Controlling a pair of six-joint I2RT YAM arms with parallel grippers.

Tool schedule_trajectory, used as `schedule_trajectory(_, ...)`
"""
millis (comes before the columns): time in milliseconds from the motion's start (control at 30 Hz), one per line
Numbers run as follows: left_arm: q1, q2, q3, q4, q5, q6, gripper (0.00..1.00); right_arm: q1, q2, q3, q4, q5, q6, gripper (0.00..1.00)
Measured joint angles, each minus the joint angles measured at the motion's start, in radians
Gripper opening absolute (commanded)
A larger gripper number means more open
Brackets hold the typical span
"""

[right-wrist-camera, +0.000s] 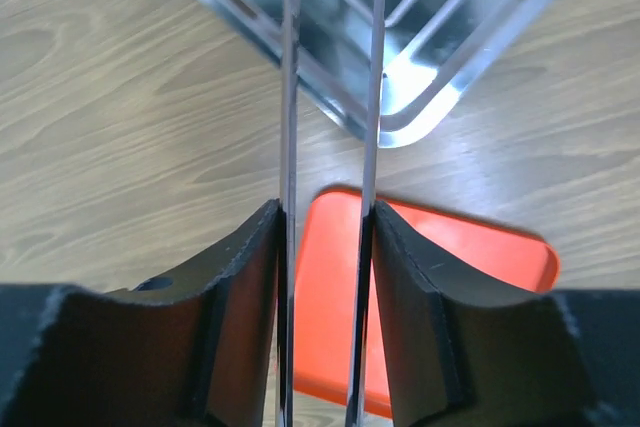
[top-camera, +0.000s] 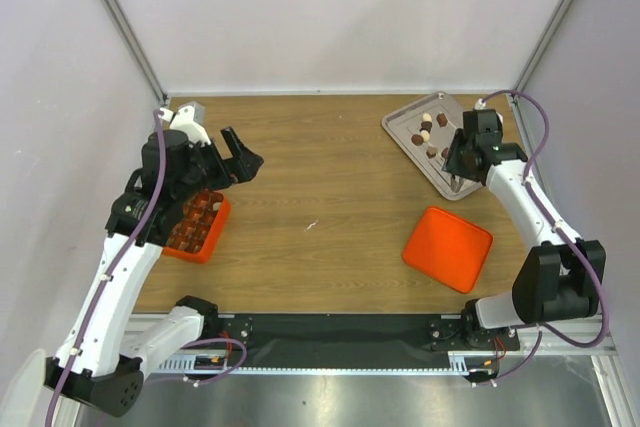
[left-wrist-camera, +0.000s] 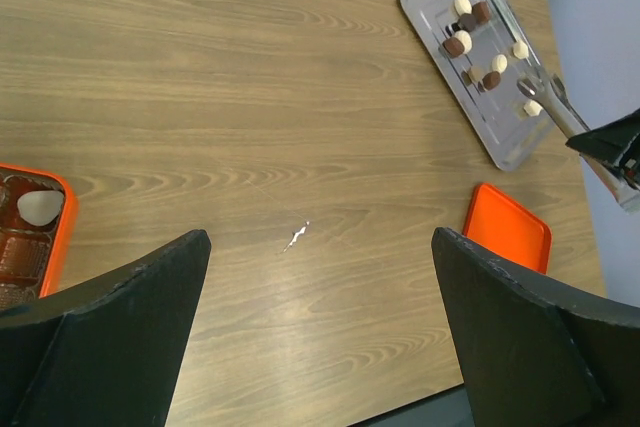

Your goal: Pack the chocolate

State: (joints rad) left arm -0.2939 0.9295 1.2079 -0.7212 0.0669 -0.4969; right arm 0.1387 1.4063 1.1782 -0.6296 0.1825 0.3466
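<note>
My right gripper (right-wrist-camera: 325, 215) is clamped on the tongs (right-wrist-camera: 290, 97) above the tray (top-camera: 398, 127) at one o'clock, where the chocolate (top-camera: 427, 127) lies; I'd straddle one piece squarely, squeeze gently; left gripper (left-wrist-camera: 320, 239) gapes wide at nine.

Before you, the wood-grain table (top-camera: 320, 162) carries a metal tray (top-camera: 404, 128) at its far right, a flat orange lid (top-camera: 447, 248) nearer you, an orange gridded box (top-camera: 221, 225) at left, and a white speck (top-camera: 311, 225) mid-table.
</note>
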Motion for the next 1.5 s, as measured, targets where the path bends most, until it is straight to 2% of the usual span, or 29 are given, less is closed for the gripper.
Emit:
schedule_trajectory(167, 0.0, -0.003, -0.013, 0.021, 0.016, 0.0, 1.0, -0.054, 0.031, -0.004, 0.033, -0.041, 0.0, 0.47)
schedule_trajectory(500, 0.0, -0.008, -0.024, 0.047, 0.016, 0.0, 1.0, -0.058, 0.16, -0.003, 0.133, -0.139, 0.002, 0.48)
schedule_trajectory(800, 0.0, 0.006, -0.024, 0.055, 0.014, 0.001, 1.0, -0.058, 0.241, -0.003, 0.187, -0.158, 0.001, 0.48)
schedule_trajectory(1367, 0.0, 0.013, -0.024, 0.062, -0.011, 0.001, 1.0, -0.056, 0.284, -0.003, 0.213, -0.165, 0.002, 0.44)
schedule_trajectory(1500, 0.0, 0.013, -0.024, 0.062, -0.011, 0.001, 1.0, -0.056, 0.284, -0.003, 0.2, -0.164, 0.007, 0.47)
